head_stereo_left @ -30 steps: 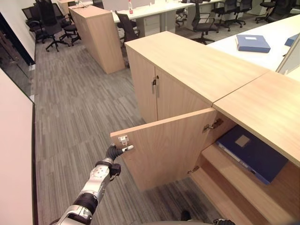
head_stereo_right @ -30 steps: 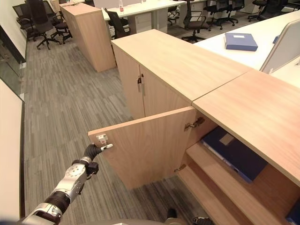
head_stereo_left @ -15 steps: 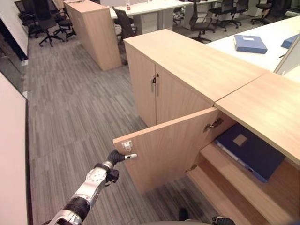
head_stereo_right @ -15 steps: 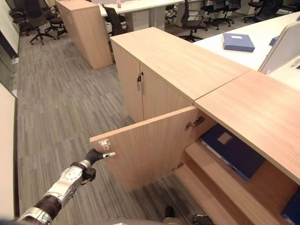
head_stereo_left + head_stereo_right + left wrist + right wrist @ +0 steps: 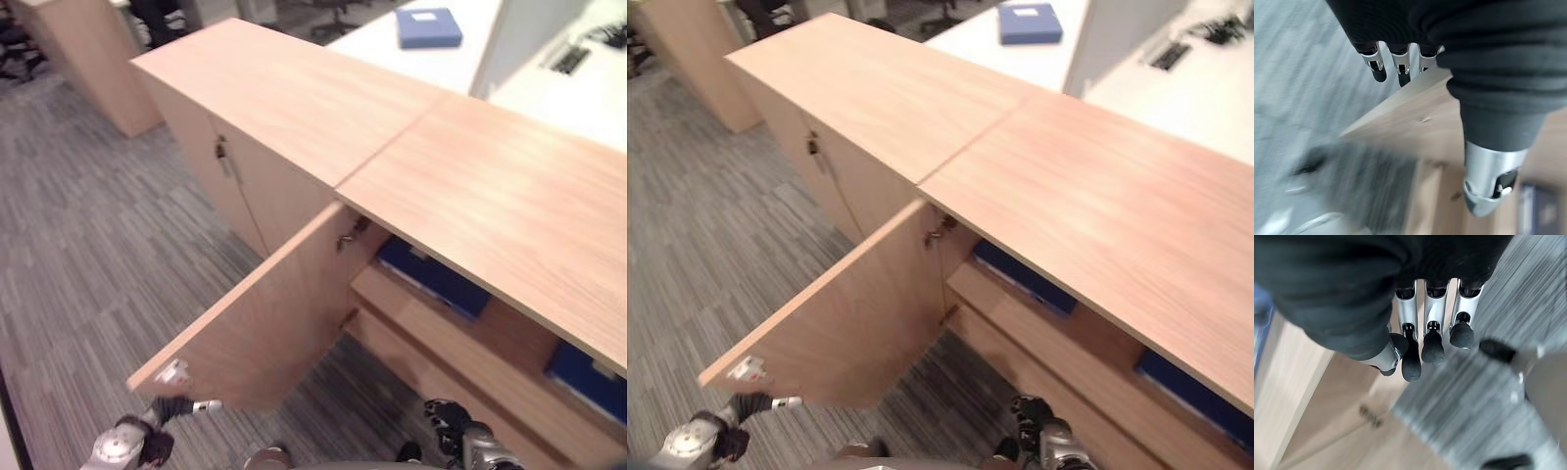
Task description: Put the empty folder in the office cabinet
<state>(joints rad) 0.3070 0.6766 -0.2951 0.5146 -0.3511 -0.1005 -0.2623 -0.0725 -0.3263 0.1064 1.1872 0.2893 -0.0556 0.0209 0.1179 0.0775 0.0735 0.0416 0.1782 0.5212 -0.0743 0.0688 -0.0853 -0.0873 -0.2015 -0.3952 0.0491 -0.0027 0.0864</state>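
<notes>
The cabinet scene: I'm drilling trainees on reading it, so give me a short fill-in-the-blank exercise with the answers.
1. The cabinet door stands ____.
2. The dark blue folder lies on a ____ inside the cabinet.
3. The left hand is at the door's free edge, beside the ____ latch.
4. On the white desk behind the cabinet lies a ____ folder.

Missing words: open; shelf; white; blue
</notes>
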